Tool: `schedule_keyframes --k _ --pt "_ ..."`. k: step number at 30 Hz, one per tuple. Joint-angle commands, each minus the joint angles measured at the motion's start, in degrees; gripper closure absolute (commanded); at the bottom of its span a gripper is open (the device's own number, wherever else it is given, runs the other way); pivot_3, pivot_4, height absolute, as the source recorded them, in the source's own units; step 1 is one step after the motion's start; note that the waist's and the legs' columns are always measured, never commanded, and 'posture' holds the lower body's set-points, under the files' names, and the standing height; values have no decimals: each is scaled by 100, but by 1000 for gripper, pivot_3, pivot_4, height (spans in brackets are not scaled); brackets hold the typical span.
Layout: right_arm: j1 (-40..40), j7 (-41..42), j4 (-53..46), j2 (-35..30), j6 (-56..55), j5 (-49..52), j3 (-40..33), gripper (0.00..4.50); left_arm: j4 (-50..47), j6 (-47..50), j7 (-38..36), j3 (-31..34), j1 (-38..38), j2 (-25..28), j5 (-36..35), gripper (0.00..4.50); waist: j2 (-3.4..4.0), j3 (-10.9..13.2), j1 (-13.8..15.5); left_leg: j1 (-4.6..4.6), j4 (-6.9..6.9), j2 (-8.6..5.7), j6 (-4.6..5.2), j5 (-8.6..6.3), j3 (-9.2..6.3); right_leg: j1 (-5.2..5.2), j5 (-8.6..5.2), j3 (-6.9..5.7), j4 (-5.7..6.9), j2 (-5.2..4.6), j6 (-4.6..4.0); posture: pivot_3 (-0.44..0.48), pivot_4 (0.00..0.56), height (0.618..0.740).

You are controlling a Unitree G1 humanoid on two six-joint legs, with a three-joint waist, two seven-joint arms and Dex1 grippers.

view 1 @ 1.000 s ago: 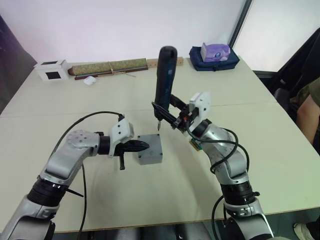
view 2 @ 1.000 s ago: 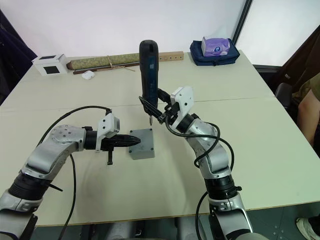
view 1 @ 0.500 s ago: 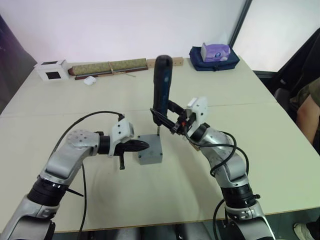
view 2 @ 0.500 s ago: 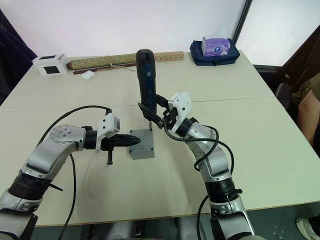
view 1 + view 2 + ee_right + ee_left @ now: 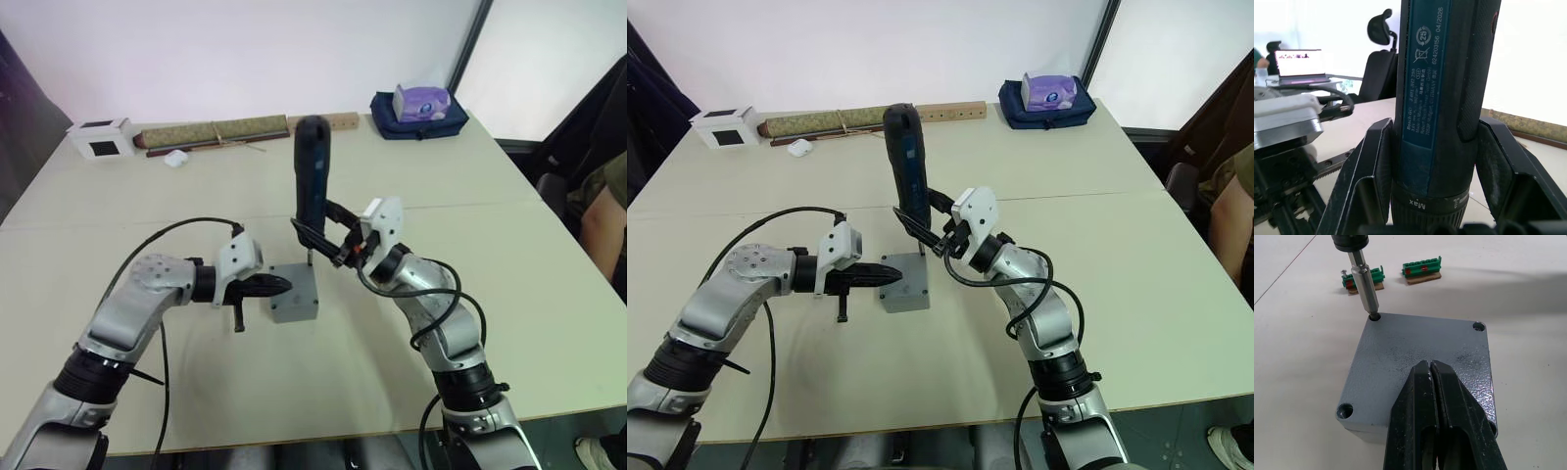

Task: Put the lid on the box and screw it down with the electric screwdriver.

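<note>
The grey lid (image 5: 1400, 347) lies on top of the grey box (image 5: 296, 311) in the middle of the table. My left gripper (image 5: 1429, 364) is shut, and its two black fingers rest together on the lid's top, reaching in from the left. My right gripper (image 5: 318, 233) is shut on the black electric screwdriver (image 5: 311, 166), which stands nearly upright over the box. Its metal bit (image 5: 1365, 284) sits in one of the lid's corner screw holes. Two other corner holes of the lid show open. The inside of the box is hidden by the lid.
Two small green plastic holders (image 5: 1421, 271) lie to the right of the box. At the table's far edge are a white cube (image 5: 100, 137), a long roll (image 5: 211, 130) and a blue pouch with a tissue pack (image 5: 419, 106). A person (image 5: 607, 215) sits at the right.
My right arm has carried the screwdriver left and down, bringing its bit from above the table into the lid's corner hole. The left gripper has stayed on the lid.
</note>
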Motion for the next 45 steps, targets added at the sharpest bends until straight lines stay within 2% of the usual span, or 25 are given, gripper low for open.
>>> schedule_keyframes --k 1,5,13,17,28,35,40,43,45 --pt "108 13 185 -115 401 -116 197 2637 45 36 -13 -111 87 32 140 4500 0 0 0 11 -2 0 0 0 0 11 0 0 0 0 0 0 150 740" --pt "100 -123 294 -171 748 -238 281 2637 60 24 -9 -134 119 22 175 4500 -1 -6 -4 93 -22 4 2 -2 0 94 -4 -1 -24 3 -4 0 150 740" --pt "140 -317 440 -256 1254 -351 418 2637 53 24 13 -193 195 10 283 4500 -9 -107 6 106 -22 5 3 -2 0 110 -9 -1 -30 3 -12 0 150 740" --pt "178 -377 515 -258 1325 -377 440 2637 65 29 31 -224 214 1 313 4500 -15 -126 5 170 -42 6 3 -3 2 175 -27 -1 -61 1 -35 0 150 740" --pt "308 -390 567 -339 1256 -409 415 2637 125 29 29 -287 208 -14 419 4500 -25 -207 8 180 -63 9 3 -3 4 175 -40 0 -64 -1 -46 0 150 740" --pt "7 -540 -224 -89 991 86 -104 2637 68 49 0 -243 172 -54 367 4500 -25 -207 18 181 -84 10 3 -3 4 167 -45 1 -69 -2 -50 0 150 740" --pt "-962 -1304 -1363 111 2272 1388 -1023 2637 -175 83 -63 -119 123 -40 199 4500 -6 -128 11 150 -84 14 2 -3 3 130 -42 9 -60 -3 -51 0 150 740" --pt "-1494 -1742 -1579 -244 3361 1941 -1553 2637 -317 73 -57 -35 0 -61 115 4500 3 -114 22 80 -77 16 1 0 -7 58 -28 11 -48 0 -33 0 150 740" --pt "-1772 -1851 -1515 -849 4383 2149 -1784 2637 -462 137 -77 63 -126 -77 -44 4500 2 -114 42 59 -78 14 0 0 -11 41 -24 2 -47 -1 -26 0 150 740"
